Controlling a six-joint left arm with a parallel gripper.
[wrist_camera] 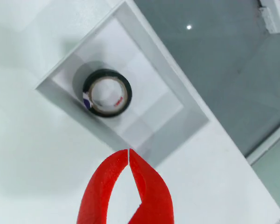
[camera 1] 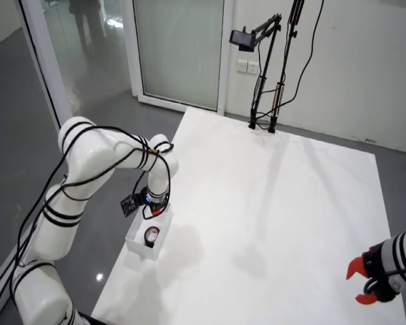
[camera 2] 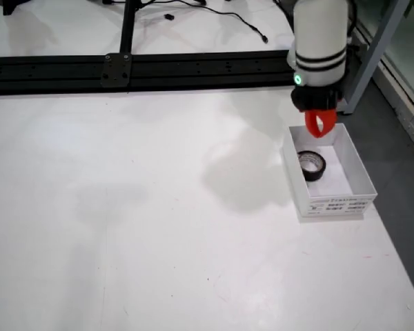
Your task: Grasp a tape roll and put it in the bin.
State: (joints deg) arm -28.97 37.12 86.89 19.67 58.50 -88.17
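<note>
White table carries the bin at its edge, tape roll lying inside, red gripper above with jaws closed, empty; placing looks done, retreat next.

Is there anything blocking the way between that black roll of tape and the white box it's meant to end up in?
Nothing visible is in the way. The tape roll already lies flat on the floor of the white bin. The red gripper is above the bin, its tips touching, holding nothing.
</note>
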